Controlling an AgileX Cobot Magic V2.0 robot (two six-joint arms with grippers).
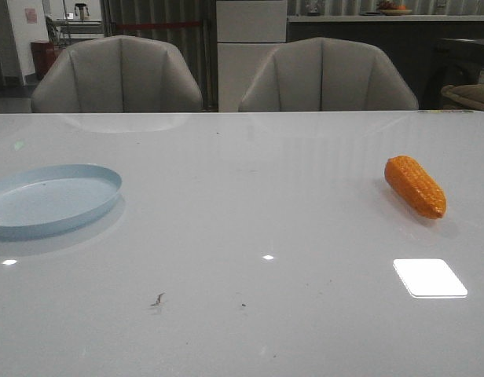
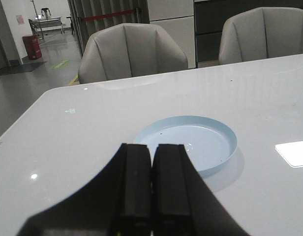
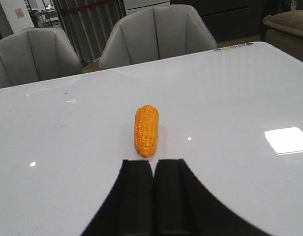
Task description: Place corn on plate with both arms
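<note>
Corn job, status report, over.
Left gripper shut, empty, facing the plate. Right gripper shut, empty, facing the corn. Corn lies on table, far right of plate. Nothing between them.

Front view faces chairs (image 1: 116, 75) (wrists share them) across table (image 1: 250, 236).

table: glossy white table (image 1: 242, 259), bright window reflection
seating: two grey chairs (image 1: 116, 75) behind the table
far left: red bin (image 2: 32, 46) on grey floor
</note>
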